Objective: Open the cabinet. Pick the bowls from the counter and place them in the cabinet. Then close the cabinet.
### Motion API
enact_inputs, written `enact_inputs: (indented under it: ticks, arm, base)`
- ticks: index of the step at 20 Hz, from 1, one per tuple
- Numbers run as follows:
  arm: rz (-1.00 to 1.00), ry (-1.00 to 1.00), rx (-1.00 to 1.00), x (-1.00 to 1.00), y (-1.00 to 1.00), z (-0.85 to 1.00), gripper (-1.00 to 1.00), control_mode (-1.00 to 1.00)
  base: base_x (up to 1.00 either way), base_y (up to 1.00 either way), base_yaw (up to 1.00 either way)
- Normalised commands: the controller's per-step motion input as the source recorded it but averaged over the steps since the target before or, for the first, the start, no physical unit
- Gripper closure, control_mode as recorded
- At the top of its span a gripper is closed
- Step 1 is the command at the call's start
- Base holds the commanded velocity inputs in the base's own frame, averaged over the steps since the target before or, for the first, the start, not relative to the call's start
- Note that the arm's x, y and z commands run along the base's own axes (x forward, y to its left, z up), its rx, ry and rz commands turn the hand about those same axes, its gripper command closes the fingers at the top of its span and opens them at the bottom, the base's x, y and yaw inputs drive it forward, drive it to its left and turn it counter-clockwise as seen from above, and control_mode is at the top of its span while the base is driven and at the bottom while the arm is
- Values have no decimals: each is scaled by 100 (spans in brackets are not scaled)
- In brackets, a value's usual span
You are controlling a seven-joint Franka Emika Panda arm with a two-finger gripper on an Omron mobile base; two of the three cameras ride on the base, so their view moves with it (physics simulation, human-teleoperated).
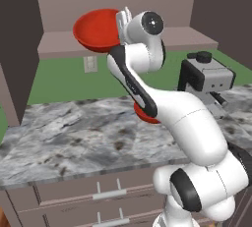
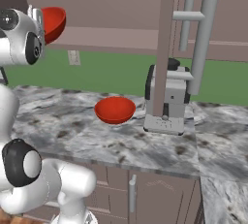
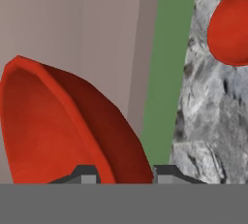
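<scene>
My gripper is shut on the rim of a red bowl. It holds the bowl tilted on its side, high above the counter. The bowl hangs at the front of the open cabinet's bottom shelf. A second red bowl rests upright on the counter; in the left base view it peeks out from behind my arm. The cabinet's right door stands open.
A grey coffee machine stands on the counter to the right of the resting bowl, partly behind the open door and its long handle. The left door is swung open. Drawer fronts run below the counter edge.
</scene>
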Motion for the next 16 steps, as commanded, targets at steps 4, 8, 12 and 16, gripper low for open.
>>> enact_inputs:
  ticks: [4, 8, 12, 16]
  arm:
    - [0, 0, 0, 47, 33, -13, 100, -100]
    - [0, 0, 0, 62, 31, -19, 100, -100]
    - [0, 0, 0, 64, 37, -6, 100, -100]
    - [0, 0, 0, 53, 26, 0, 100, -100]
  base:
    - [0, 0, 0]
    - [0, 0, 0]
    - [0, 0, 0]
    - [0, 0, 0]
